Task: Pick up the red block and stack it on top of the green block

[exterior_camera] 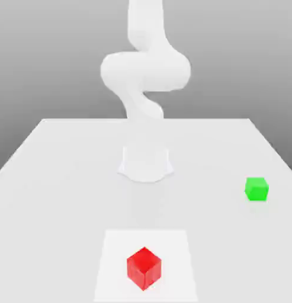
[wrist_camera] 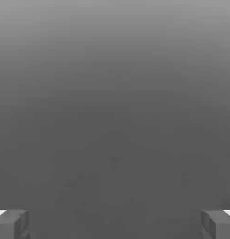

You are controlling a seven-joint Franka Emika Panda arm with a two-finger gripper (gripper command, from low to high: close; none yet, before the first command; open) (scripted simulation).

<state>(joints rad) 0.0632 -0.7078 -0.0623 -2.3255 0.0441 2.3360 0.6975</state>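
Gripper: your gripper [wrist_camera: 115, 224] shows in the hand view as two grey fingertips [wrist_camera: 12, 224] set far apart at opposite edges, so the jaws stand wide and nothing is between them; you have hold of no block.
Arm: in the exterior view your white arm [exterior_camera: 145, 71] rises from its base [exterior_camera: 146, 163] at the far middle of the table and coils upward, well apart from both cubes.
Red block: you will find the red block [exterior_camera: 143, 268] at the near middle of the table, resting on a slightly paler square patch [exterior_camera: 112, 260], one corner turned toward the camera, untouched.
Green block: the green block [exterior_camera: 256, 189] sits toward the exterior view's right, farther back than the red one and well apart from it, with nothing on top.
Progress: judging from how things lie, you have not begun; reach, grasp, lift, carry and stacking all remain.
Next need: you would have to bring the hand down over the red block and line the fingers with a pair of its faces, given its turned stance.
Surface: the table [exterior_camera: 53, 177] is a plain, flat, pale grey top.
Room: behind it you have only a featureless grey backdrop [exterior_camera: 41, 53], lighter toward the top.
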